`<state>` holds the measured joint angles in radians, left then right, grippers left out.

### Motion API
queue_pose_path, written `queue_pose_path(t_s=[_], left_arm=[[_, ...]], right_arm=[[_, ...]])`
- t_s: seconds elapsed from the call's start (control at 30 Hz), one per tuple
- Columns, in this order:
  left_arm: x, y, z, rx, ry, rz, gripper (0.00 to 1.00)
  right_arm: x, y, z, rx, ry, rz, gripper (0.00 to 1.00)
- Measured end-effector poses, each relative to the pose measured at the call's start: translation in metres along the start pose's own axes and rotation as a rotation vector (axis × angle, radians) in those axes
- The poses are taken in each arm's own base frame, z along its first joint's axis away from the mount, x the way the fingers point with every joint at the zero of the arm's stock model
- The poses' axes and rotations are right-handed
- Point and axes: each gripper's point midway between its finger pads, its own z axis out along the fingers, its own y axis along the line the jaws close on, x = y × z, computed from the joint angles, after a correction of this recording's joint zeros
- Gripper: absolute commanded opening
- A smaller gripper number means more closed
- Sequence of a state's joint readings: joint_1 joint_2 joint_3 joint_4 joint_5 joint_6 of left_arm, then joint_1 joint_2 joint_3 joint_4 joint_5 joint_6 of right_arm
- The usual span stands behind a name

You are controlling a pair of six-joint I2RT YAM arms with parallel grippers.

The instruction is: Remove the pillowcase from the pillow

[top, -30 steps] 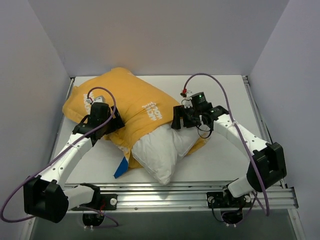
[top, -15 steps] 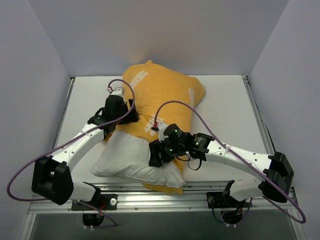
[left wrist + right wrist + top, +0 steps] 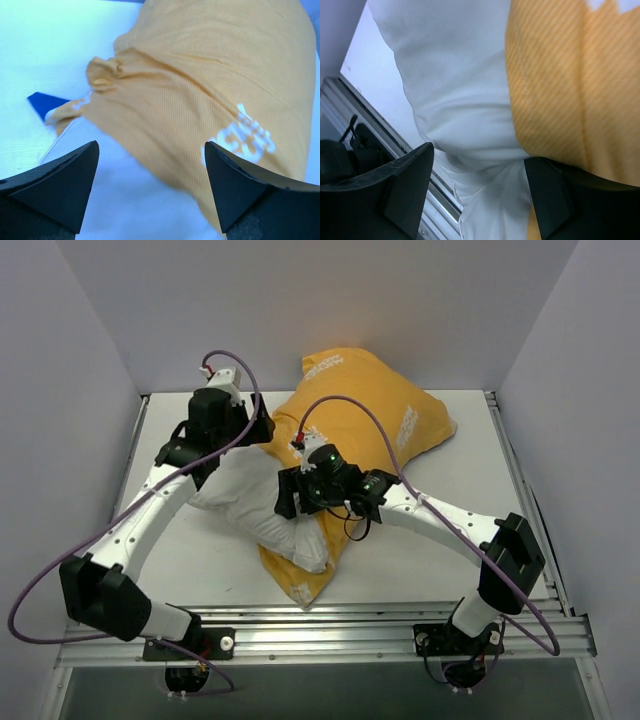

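The right gripper (image 3: pixel 479 155) has its jaws apart around the bared fabric of the pillow (image 3: pixel 450 75). The left gripper (image 3: pixel 151 147), gaping and empty, is hovering just short of the pillowcase (image 3: pixel 210 65).

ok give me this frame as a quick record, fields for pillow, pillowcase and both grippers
pillowcase: yellow-orange side up, covering the pillow's far end
pillow: white, near part bared, lying on the table
left gripper: open, pointed at the pillowcase, holding nothing
right gripper: jaws apart around bared pillow fabric, grip unclear
task: pillowcase not yet off
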<state>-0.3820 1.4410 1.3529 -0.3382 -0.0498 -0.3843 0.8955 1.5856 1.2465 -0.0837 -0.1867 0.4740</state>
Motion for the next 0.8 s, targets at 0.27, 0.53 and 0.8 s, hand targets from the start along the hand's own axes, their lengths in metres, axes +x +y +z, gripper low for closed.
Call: queue_pose_path(t_s=[0.27,0.53,0.8], left_arm=[[-0.027,0.002,-0.114,0.045,-0.161,0.09,0.94],[0.087,-0.035,-0.153,0.251,0.065,0.149,0.94],[0.165,-0.066,-0.129,0.258,0.233,0.251,0.94]], right_arm=[[-0.065,-0.004,-0.02,0.025,-0.145,-0.023,0.86],[-0.082,-0.031,-0.107,0.154,-0.338,0.001,0.9],[-0.014,-0.079,-0.1,0.282,-0.224,0.06,0.9]])
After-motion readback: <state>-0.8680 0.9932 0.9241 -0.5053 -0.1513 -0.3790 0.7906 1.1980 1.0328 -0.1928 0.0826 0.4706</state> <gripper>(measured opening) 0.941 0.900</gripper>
